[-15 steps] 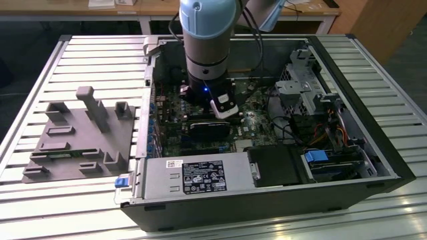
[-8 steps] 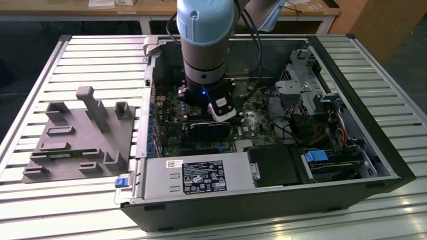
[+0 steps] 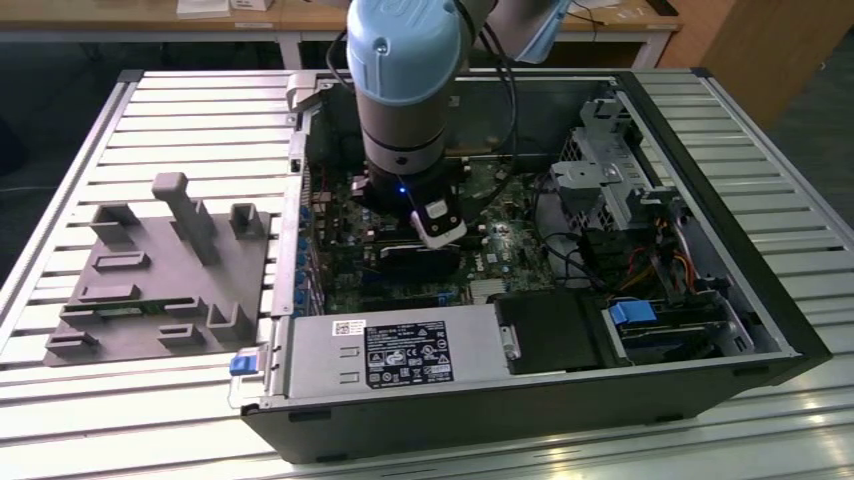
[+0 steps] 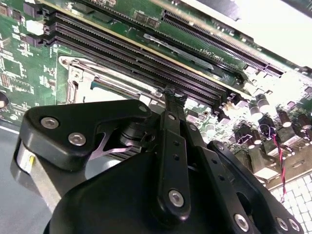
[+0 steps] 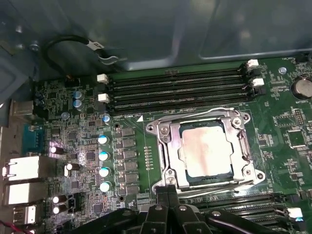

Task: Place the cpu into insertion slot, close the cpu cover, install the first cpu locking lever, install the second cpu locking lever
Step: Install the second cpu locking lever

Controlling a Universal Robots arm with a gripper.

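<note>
In the first wrist view the cpu, a flat square chip with a dull silver top, lies in the insertion slot. The silvery cpu cover is down around it, and the chip shows through the cover's window. A thin wire lever runs along the socket's side nearest the memory slots. My gripper is shut, its black fingertips together at the socket's edge, at the side away from that lever. The second wrist view has the gripper just past a corner of the socket's metal frame. In the exterior view the gripper is down inside the case.
The open computer case lies on a slatted metal table. Long black memory slots flank the socket on two sides. A power supply, a drive cage and loose cables crowd the case. A grey fixture block sits at the exterior view's left.
</note>
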